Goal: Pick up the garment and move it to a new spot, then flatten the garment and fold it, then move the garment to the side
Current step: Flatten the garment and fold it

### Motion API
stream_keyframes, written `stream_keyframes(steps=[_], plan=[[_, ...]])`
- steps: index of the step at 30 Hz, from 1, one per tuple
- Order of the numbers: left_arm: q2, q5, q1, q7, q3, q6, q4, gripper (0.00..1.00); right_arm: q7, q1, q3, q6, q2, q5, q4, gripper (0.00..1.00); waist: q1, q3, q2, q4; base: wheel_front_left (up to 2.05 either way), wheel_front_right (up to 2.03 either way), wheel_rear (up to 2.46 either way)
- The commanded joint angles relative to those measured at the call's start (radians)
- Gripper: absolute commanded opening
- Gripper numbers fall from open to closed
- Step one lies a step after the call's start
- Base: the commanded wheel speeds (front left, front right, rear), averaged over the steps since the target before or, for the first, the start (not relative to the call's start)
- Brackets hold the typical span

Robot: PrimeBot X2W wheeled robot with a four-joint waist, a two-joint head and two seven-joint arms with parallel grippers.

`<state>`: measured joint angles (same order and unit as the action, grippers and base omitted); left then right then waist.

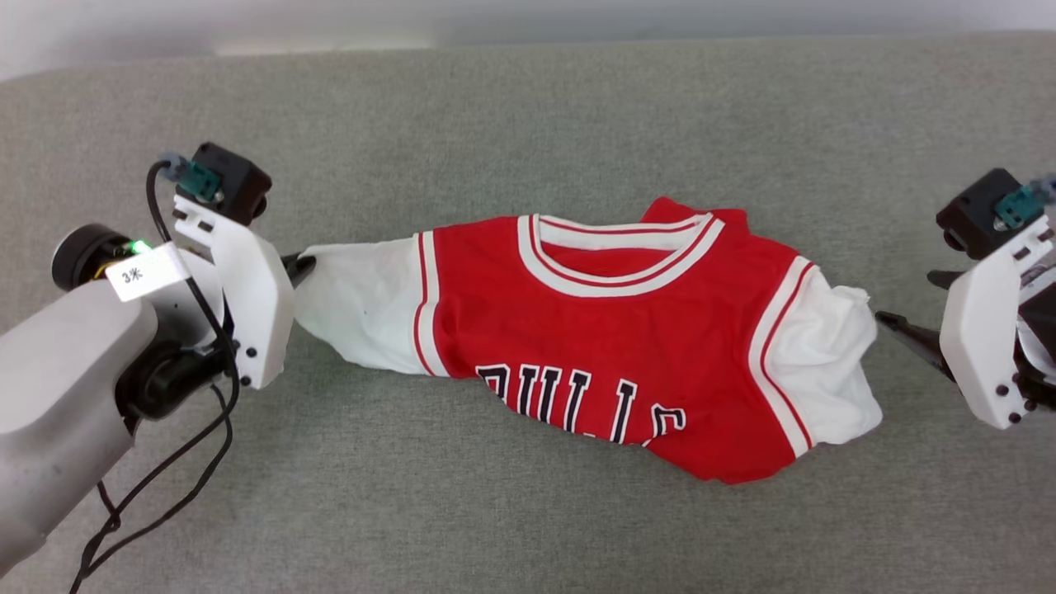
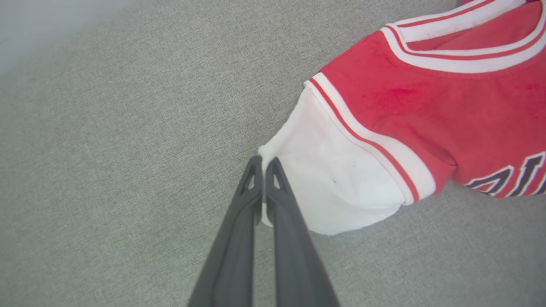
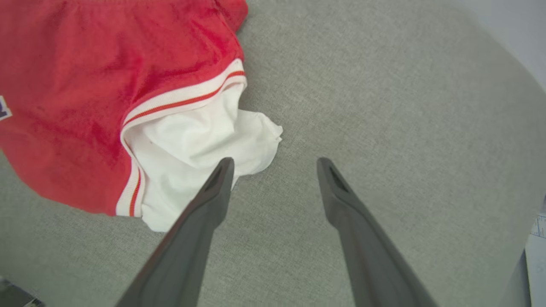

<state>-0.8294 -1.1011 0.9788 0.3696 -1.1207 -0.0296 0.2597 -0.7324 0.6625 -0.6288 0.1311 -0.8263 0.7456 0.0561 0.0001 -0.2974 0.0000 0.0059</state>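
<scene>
The garment (image 1: 610,330), a red jersey with white sleeves, striped trim and lettering, lies crumpled across the middle of the grey cushion. My left gripper (image 1: 299,266) is shut on the tip of the white sleeve at the left end, and the left wrist view shows my left gripper (image 2: 264,164) pinching the cuff of the garment (image 2: 341,170). My right gripper (image 1: 916,309) stands open just beside the other white sleeve. In the right wrist view my right gripper (image 3: 275,164) spreads over bare fabric, one finger overlapping the sleeve of the garment (image 3: 192,149), nothing between them.
The grey fabric surface (image 1: 528,124) stretches all around the jersey. A pale wall strip (image 1: 528,21) runs behind its far edge. A black cable (image 1: 165,470) hangs from my left forearm at the lower left.
</scene>
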Motion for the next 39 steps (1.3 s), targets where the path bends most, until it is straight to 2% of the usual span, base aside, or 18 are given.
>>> stream_keyframes(steps=[1,4,7,11,18,19,20,26,30,39], plan=[[0.008,0.004,0.013,-0.004,0.005,-0.006,-0.004,0.0,-0.013,0.026,-0.006,-0.001,-0.005,0.008,0.004,1.0,-0.0001,-0.018,0.0,0.011,0.0,0.0,0.0],[0.018,0.013,0.034,-0.009,0.01,-0.003,-0.014,0.0,-0.081,0.075,-0.054,-0.001,0.0,0.04,0.034,1.0,-0.0001,-0.049,0.0,0.029,0.0,0.0,0.0],[0.029,0.018,0.056,-0.013,0.017,-0.001,-0.017,0.0,-0.104,0.121,-0.104,-0.001,0.021,0.042,0.076,1.0,-0.0001,-0.08,0.0,0.044,0.0,0.0,0.0],[0.045,0.031,0.078,-0.021,0.019,0.002,-0.018,0.0,-0.083,0.155,-0.174,-0.001,0.056,0.049,0.152,1.0,-0.0001,-0.113,0.0,0.06,0.0,0.0,0.0],[0.069,0.039,0.091,-0.031,0.013,0.015,0.0,0.0,-0.011,0.115,-0.363,0.002,0.098,0.088,0.254,1.0,-0.0001,-0.127,0.0,0.068,0.0,0.0,0.0],[0.07,0.039,0.087,-0.032,0.011,0.018,0.004,0.0,0.017,0.123,-0.374,0.002,0.094,0.091,0.259,0.45,-0.0001,-0.122,0.0,0.066,0.0,0.0,0.0],[0.07,0.038,0.083,-0.036,0.011,0.02,0.008,0.0,0.045,0.132,-0.379,0.002,0.089,0.097,0.264,0.0,-0.0001,-0.116,0.0,0.064,0.0,0.0,0.0],[0.063,0.049,0.077,-0.074,0.015,0.036,0.012,0.0,0.224,0.203,-0.354,-0.001,0.034,0.143,0.27,0.0,-0.0001,-0.046,0.0,0.053,0.0,0.0,0.0],[0.038,0.067,0.1,-0.107,0.032,0.03,-0.023,0.0,0.318,0.237,-0.337,-0.001,-0.011,0.161,0.227,0.0,-0.0001,-0.002,0.0,0.048,0.0,0.0,0.0],[0.008,0.103,0.19,-0.158,0.097,0.004,-0.118,0.0,0.403,0.338,-0.259,-0.001,-0.117,0.153,0.12,0.0,-0.0001,0.029,0.0,0.044,0.0,0.0,0.0]])
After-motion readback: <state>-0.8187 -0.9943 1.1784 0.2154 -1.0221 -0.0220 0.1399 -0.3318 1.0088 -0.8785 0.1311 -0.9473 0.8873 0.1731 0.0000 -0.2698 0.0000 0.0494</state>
